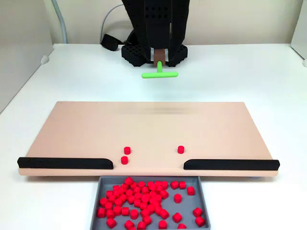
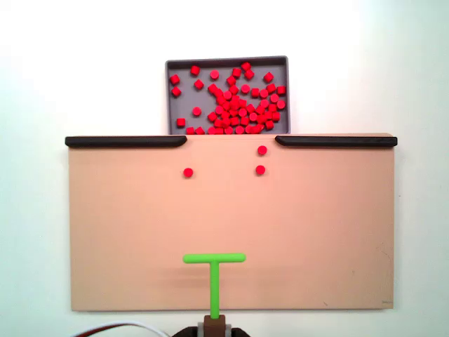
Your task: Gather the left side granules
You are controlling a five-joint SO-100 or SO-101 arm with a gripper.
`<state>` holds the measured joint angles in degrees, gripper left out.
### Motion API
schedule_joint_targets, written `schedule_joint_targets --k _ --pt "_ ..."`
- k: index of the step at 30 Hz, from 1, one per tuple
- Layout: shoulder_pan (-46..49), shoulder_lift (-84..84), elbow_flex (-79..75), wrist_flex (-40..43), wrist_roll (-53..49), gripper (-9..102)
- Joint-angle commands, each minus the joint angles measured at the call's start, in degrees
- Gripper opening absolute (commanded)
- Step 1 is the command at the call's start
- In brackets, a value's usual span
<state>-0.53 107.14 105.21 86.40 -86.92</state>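
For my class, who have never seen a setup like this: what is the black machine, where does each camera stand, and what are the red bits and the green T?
The black machine is a small robot arm. One fixed view faces it across the table; the other looks straight down. Its gripper holds the stem of a green T-shaped tool, a pusher. A tan board lies on the white table, with two black rails along one edge and a gap between them. Three loose red granules sit near that gap. Beyond it, a grey tray holds a heap of red pellets.

open board (image 2: 231,225), black rails (image 2: 126,141) flanking gap to tray (image 2: 226,62)
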Motion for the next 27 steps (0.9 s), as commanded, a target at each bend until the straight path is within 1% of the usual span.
schedule_joint_targets --k 1,27 --pt "1.85 -0.09 -0.26 0.26 -6.86 0" --pt "2.11 0.00 -0.35 0.18 -7.29 0"
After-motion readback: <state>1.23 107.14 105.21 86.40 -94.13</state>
